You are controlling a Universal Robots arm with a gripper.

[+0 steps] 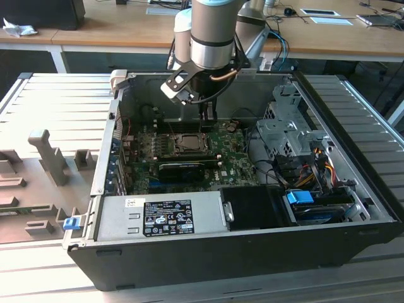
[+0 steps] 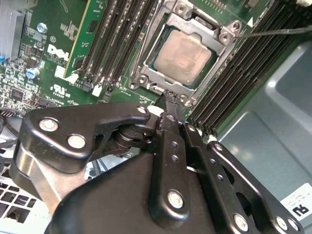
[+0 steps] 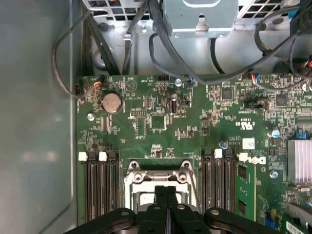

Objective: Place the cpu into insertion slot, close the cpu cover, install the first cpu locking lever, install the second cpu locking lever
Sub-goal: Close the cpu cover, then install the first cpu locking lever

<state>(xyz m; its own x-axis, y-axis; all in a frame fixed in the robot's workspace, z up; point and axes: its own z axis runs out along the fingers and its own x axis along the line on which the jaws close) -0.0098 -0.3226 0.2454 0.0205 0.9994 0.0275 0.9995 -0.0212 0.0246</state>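
One arm [image 1: 213,31] is seen extended down into an open PC case [image 1: 221,259] in the exterior view. At that view's left, grey jig blocks [image 1: 47,158] are laid on the slatted table [image 1: 50,95]. W/in the case a labelled PSU [image 1: 161,216] is set along the near wall, w/ the green board [image 1: 145,148] behind it and a drive cage [image 1: 287,123] toward the right. The gripper [image 1: 207,117] is held over the socket area, its fingers [image 3: 160,197] pressed together w/ nothing between them. In the second wrist view the cpu [image 2: 184,56] is seated in the socket, framed by the cpu cover [image 2: 204,25], which lies flat around it. Memory slots [image 2: 114,44] are ranged on both sides, and a thin lever rod [image 2: 280,31] is seen jutting past the cover's corner. The fingertips are placed just beside the socket edge; contact can't be told.
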